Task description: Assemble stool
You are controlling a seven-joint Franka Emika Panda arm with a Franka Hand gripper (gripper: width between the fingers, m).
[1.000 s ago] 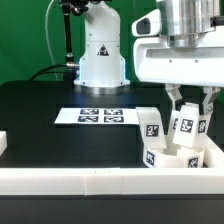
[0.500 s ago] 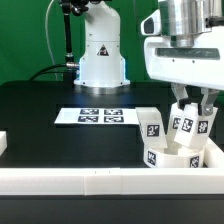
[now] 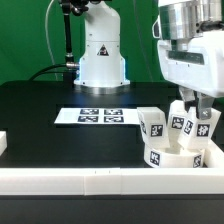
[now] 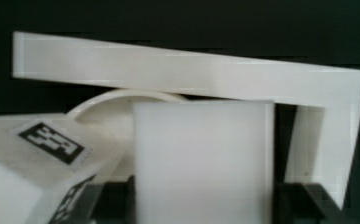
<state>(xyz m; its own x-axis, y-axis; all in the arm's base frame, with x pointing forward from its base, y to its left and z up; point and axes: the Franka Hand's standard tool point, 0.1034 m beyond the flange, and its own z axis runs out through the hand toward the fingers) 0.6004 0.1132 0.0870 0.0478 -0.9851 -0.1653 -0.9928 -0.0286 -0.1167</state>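
My gripper (image 3: 195, 110) hangs at the exterior view's right, shut on a white tagged stool leg (image 3: 203, 127) that stands upright over the round seat (image 3: 176, 156). In the wrist view the held leg (image 4: 198, 150) fills the gap between my two dark fingers (image 4: 116, 200). Two more tagged legs (image 3: 152, 125) (image 3: 180, 123) stand upright on the seat beside it. The seat rests in the corner of the white border rail (image 3: 100, 182). The wrist view also shows the seat's curved edge (image 4: 109, 100) and a tagged leg (image 4: 44, 140). The held leg's lower end is hidden.
The marker board (image 3: 100, 115) lies flat on the black table near the middle. The white arm base (image 3: 102, 50) stands behind it. The rail corner (image 4: 195, 65) boxes in the seat. A small white block (image 3: 3, 142) sits at the exterior view's left edge.
My gripper and wrist have shifted toward the exterior view's right, still shut on the leg. The seat and the other legs have barely moved.
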